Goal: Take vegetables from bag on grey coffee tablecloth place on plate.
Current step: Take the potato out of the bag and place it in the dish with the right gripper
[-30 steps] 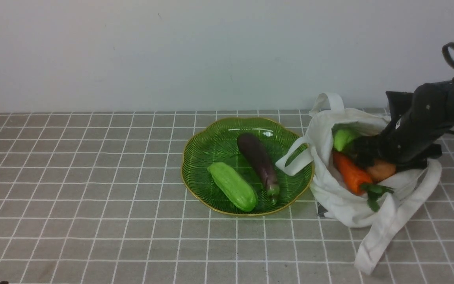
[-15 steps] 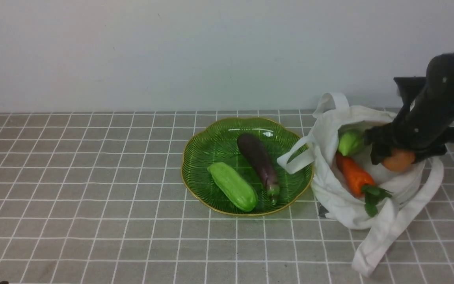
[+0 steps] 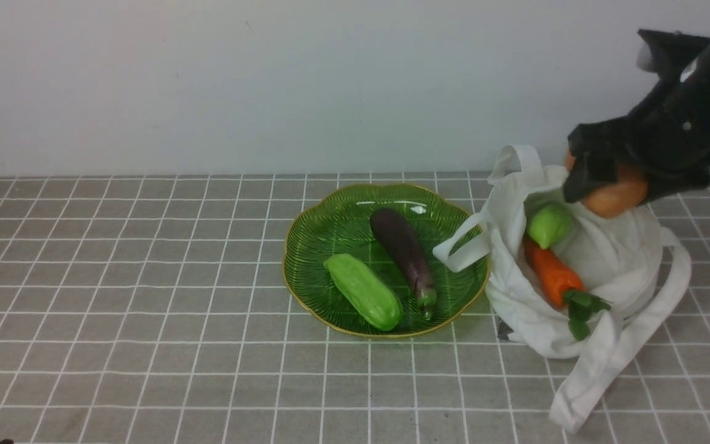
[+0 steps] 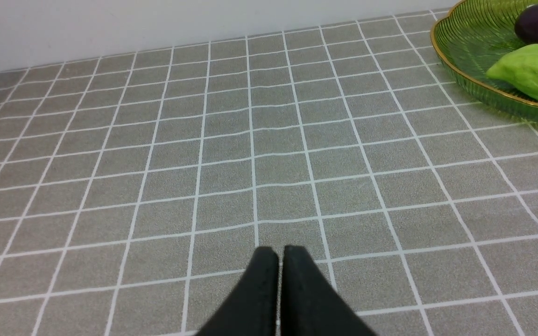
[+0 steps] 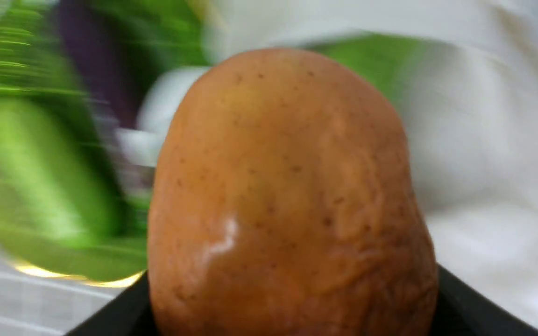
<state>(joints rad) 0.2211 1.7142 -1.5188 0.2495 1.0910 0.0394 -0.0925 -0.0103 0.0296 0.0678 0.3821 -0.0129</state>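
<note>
My right gripper point(image 3: 607, 185) is shut on the tan-brown potato point(image 3: 615, 194) and holds it in the air above the open white bag point(image 3: 546, 314). The potato fills the right wrist view point(image 5: 287, 200). Inside the bag lie the orange carrot with green leaves point(image 3: 551, 272) and the small light-green vegetable point(image 3: 549, 225). The green plate point(image 3: 306, 246) stands left of the bag on the grey checked tablecloth point(image 3: 145, 296) and holds a purple eggplant point(image 3: 403, 250) and a light-green gourd point(image 3: 364, 291). My left gripper point(image 4: 280, 254) is shut and empty low over bare cloth, out of the front view.
A bag strap point(image 3: 461, 246) lies over the plate's right rim. Another long strap point(image 3: 614, 351) trails toward the front right. A pale wall point(image 3: 269, 80) runs along the table's back edge. The plate's edge shows in the left wrist view point(image 4: 460, 70).
My right gripper has lifted the potato up and out of the bag, from among the vegetables to above the bag's rim. The bag's cloth shifted slightly. The plate's contents stayed still.
</note>
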